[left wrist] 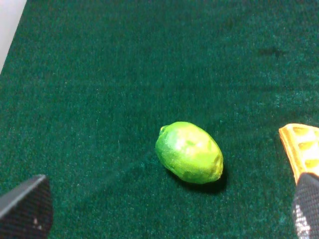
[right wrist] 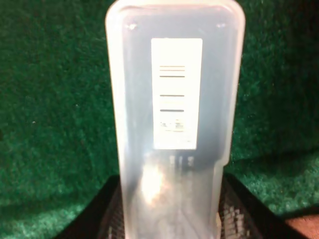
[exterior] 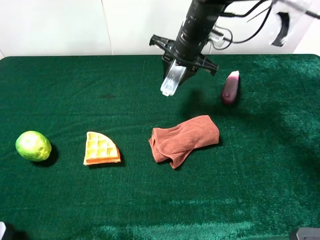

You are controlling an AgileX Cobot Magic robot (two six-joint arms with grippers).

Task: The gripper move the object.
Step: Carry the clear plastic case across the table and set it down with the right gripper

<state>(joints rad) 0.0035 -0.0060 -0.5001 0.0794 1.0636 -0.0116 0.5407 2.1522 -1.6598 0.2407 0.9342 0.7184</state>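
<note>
Jaws clamp pale translucent labelled bar (right wrist: pixel 174 124).

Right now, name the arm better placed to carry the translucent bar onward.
Right. The right gripper is shut on the bar, held above the green table; the left gripper hangs open far away, by the lime.

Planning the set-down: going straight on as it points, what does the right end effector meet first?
Likely bare mat, the held bar touching first; depth is unclear.
</note>
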